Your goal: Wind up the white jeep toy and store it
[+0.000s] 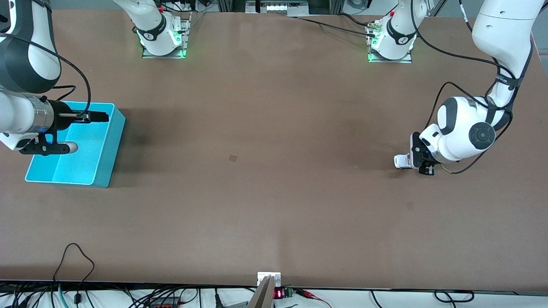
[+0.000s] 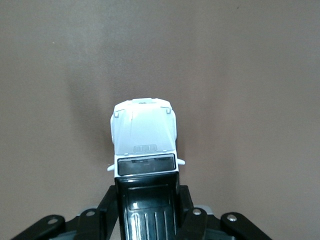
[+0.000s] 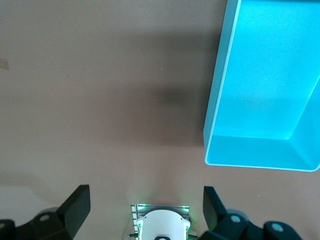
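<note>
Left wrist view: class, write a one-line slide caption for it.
Left gripper shut on the black rear of the white jeep toy, its white hood pointing away over the brown table.

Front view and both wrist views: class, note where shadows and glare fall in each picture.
Front view: a soft shadow lies on the table beside the cyan bin, with green glow at both arm bases. Left wrist view: the white jeep toy shows glare on its black roof, held in the left gripper. Right wrist view: a broad dark shadow beside the bin; the right gripper is open.

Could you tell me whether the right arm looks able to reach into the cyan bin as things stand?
Probably yes: the right gripper hangs over the open cyan bin, jaws wide apart and holding nothing, and nothing covers the bin.
</note>
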Robot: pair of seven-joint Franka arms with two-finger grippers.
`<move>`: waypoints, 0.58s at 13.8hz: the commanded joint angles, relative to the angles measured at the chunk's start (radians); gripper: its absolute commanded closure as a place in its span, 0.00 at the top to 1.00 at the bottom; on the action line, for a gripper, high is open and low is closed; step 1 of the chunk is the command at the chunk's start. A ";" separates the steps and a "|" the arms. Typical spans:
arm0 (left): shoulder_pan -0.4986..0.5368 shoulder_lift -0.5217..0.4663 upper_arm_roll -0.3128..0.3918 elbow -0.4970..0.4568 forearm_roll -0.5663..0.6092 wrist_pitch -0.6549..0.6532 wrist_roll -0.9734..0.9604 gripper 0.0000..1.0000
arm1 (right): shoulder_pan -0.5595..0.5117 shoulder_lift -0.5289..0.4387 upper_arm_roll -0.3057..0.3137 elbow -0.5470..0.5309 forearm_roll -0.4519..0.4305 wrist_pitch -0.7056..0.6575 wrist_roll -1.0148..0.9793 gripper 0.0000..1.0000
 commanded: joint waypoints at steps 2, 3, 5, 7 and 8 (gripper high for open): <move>0.010 -0.063 -0.014 -0.044 0.015 -0.028 -0.002 0.47 | 0.003 -0.002 0.001 0.004 0.012 -0.012 -0.010 1.00; 0.010 -0.063 -0.018 -0.050 0.015 -0.027 -0.003 0.48 | 0.003 -0.002 0.001 0.004 0.010 -0.012 -0.010 1.00; 0.010 -0.062 -0.020 -0.061 0.017 -0.018 -0.003 0.48 | 0.003 -0.002 0.001 0.004 0.010 -0.012 -0.010 1.00; 0.010 -0.056 -0.022 -0.064 0.015 -0.001 -0.006 0.48 | 0.009 -0.002 0.001 0.007 0.010 -0.012 -0.010 1.00; 0.011 -0.054 -0.023 -0.067 0.015 0.014 -0.006 0.48 | 0.009 -0.002 0.001 0.007 0.010 -0.012 -0.010 1.00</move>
